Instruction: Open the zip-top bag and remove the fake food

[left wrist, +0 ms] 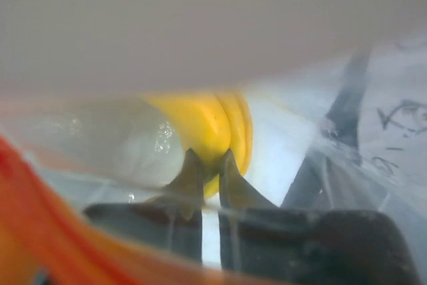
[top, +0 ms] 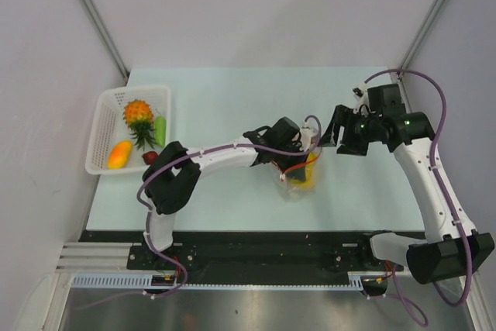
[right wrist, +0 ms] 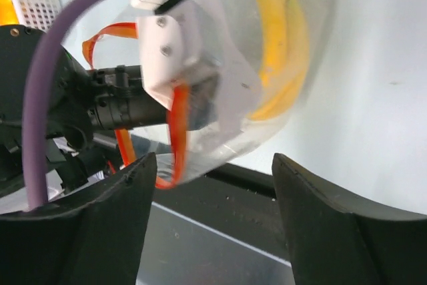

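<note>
Orange zip strip of the zip-top bag [left wrist: 40, 225] crowds our left wrist view. From the left: basket [top: 105, 125] holding the pineapple [top: 138, 114]; our left end effector [left wrist: 211, 157], inside the bag on the tabletop [top: 232, 98], narrow, apparently pinching the bananas [left wrist: 207, 121]; right end effector [right wrist: 213, 165] wide, empty. Next, we judge: draw them clear.

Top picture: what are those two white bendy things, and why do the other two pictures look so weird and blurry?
Those are robot arms bolted to a table, seen from above: a left arm and a right arm. Each ends in a gripper, a two-finger pincher. The blurry pictures come from little cameras on the wrists, very close up. The left gripper is inside a clear zip-top bag and seems to pinch a yellow toy banana. The right gripper hangs open beside the bag. The white basket holds a toy pineapple.
</note>
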